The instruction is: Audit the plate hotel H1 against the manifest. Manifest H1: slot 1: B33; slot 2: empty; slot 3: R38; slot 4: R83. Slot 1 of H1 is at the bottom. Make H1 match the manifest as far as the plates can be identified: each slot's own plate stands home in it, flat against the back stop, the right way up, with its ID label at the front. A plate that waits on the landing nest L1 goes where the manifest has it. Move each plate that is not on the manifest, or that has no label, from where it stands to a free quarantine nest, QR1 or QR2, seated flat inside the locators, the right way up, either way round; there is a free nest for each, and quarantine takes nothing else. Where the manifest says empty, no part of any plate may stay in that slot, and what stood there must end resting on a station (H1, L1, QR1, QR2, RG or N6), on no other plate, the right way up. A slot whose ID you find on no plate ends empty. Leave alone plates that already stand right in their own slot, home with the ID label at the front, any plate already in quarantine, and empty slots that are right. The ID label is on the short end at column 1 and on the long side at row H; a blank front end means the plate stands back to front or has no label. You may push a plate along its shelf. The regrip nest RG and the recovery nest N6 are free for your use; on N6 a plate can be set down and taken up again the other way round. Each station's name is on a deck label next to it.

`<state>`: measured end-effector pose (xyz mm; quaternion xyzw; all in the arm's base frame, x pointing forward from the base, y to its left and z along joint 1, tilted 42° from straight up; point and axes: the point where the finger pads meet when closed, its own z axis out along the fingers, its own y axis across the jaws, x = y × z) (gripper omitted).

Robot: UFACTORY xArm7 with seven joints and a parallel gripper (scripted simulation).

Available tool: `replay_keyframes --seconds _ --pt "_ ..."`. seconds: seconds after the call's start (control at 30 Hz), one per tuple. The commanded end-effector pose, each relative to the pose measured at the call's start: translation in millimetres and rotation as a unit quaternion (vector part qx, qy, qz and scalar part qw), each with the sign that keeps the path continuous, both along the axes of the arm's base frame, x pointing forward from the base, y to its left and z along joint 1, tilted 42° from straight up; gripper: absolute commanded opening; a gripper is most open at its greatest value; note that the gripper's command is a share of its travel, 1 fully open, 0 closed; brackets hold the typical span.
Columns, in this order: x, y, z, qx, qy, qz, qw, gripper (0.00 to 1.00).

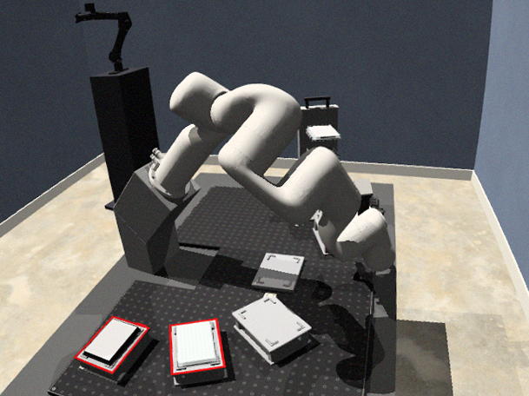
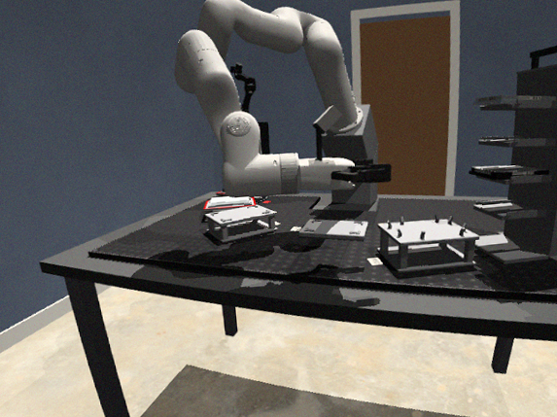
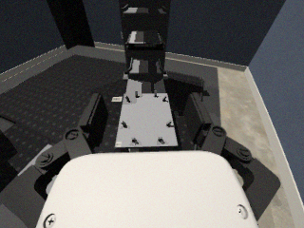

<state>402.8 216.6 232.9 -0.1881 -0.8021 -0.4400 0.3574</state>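
Exterior view, items as I read them from the console:

- End effector (image 2: 384, 171): centre of the frame, held level, pointing right toward the plate hotel; jaws fully released, nothing between them.
- Plate hotel H1 (image 2: 551, 151): dark tower at the right edge, four shelves. A dark plate (image 2: 500, 171) lies on the second shelf from the bottom; I cannot tell the other shelves' contents here.
- Regrip nest (image 2: 424, 231): raised grey platform with pegs, lower right of centre, bare on top. In the wrist view it sits mid-frame between my fingers, with the hotel behind it.
- Flat nest (image 2: 335, 228): low grey pad at centre of the tabletop (image 2: 184, 279).
- Quarantine nests, top view, lower left: the left red-framed nest (image 1: 88, 352) and right red-framed nest (image 1: 173, 351) each carry a white plate.
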Motion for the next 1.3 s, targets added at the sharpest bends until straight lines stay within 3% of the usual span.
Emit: replay_keyframes --seconds 0.0,1.27 --pt "0.2 0 0.6 0.000 -0.001 0.001 1.000 1.00" --pt "-32.6 68 -28.0 0.000 -0.001 0.001 1.000 1.00"
